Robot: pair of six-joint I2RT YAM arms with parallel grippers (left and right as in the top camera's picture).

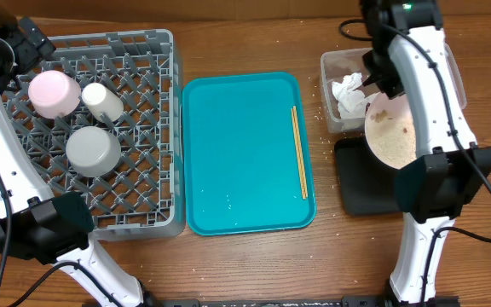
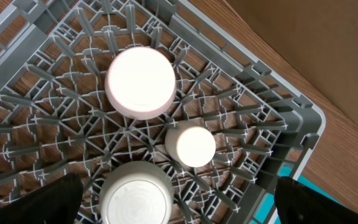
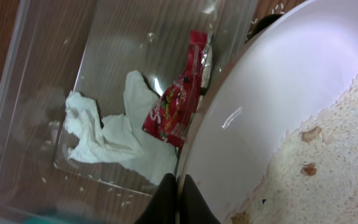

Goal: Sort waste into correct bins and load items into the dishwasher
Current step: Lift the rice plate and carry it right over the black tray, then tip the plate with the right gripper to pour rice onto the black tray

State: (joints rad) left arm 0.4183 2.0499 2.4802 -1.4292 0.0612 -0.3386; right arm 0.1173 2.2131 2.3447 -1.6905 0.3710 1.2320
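Right hand [image 3: 180, 194] is seen clamped on the rim of the white plate [image 3: 278, 93], with rice [image 3: 334, 149] on it at three o'clock. Farther off, at ten o'clock, the tissue [image 3: 114, 140] and red wrapper [image 3: 178, 102] are seen in the clear tub [image 3: 17, 93]. Left hand [image 2: 180, 208] is held wide apart above the rack [image 2: 291, 107].

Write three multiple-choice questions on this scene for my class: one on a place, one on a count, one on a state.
1. Where do the chopsticks lie? A) teal tray B) black tray C) clear tub
2. How many dishes sit in the rack? A) one B) three C) five
3. The right fingers are: A) open B) shut on the plate's rim C) shut on tissue
Answers: 1 A, along its right side; 2 B, pink dish, cup, bowl; 3 B, they pinch the rim.
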